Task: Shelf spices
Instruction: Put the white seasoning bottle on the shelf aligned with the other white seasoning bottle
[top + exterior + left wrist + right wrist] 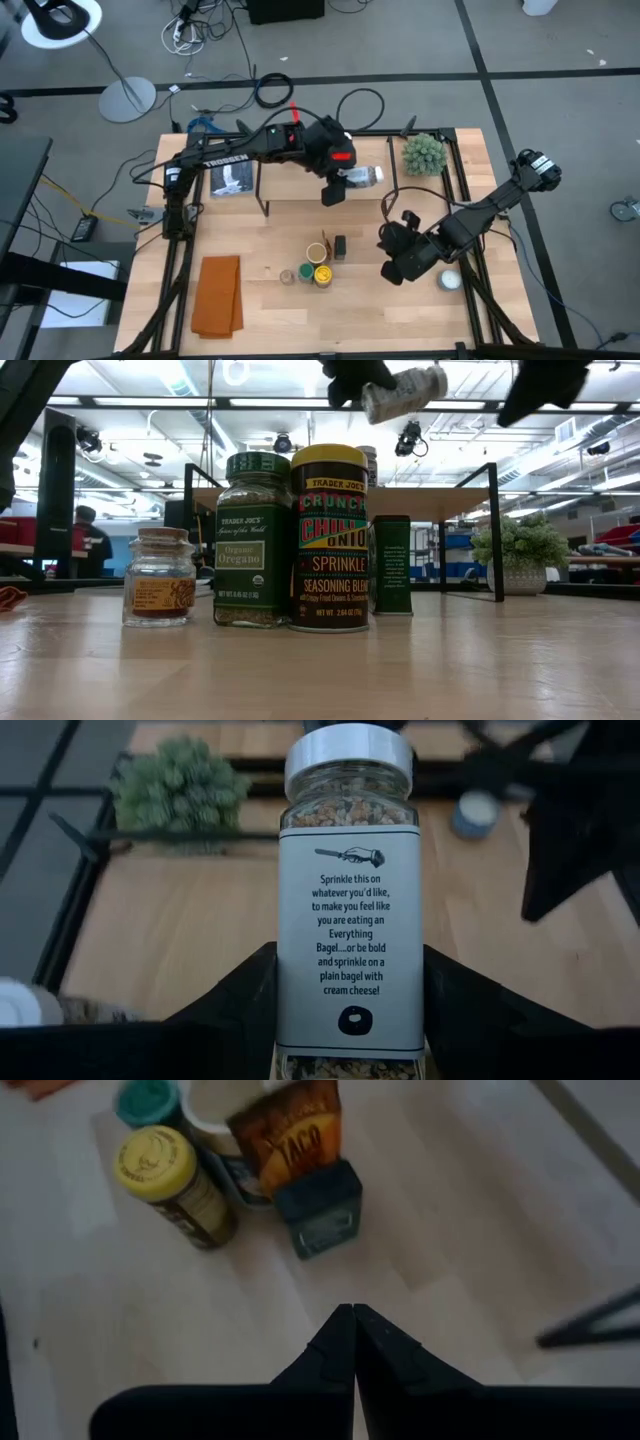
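My left gripper (338, 185) is shut on a spice jar (348, 870) with a silver lid and a white label, high over the shelf's (290, 187) right part. The jar shows tilted at the top of the low view (405, 392). On the table in front of the shelf stand more spices: a yellow-lidded jar (330, 540), a green-lidded oregano jar (252, 540), a small cork-lidded jar (160, 575) and a dark box (392, 565). My right gripper (352, 1342) hangs shut above the bare table, right of that group (320, 265). My left gripper pinches the jar's body near its bottom end (300, 1020) between its two fingers (235, 1015), one on each side. The jar lies along the fingers, its lid end (348, 755) pointing away from the wrist. The fingers slant downward. The jar is lifted clear above the shelf.
A green spiky plant ball (424, 153) stands at the table's far right. A white round object (449, 280) lies near my right gripper. An orange cloth (218, 295) lies at the near left, and a card (232, 180) lies left of the shelf.
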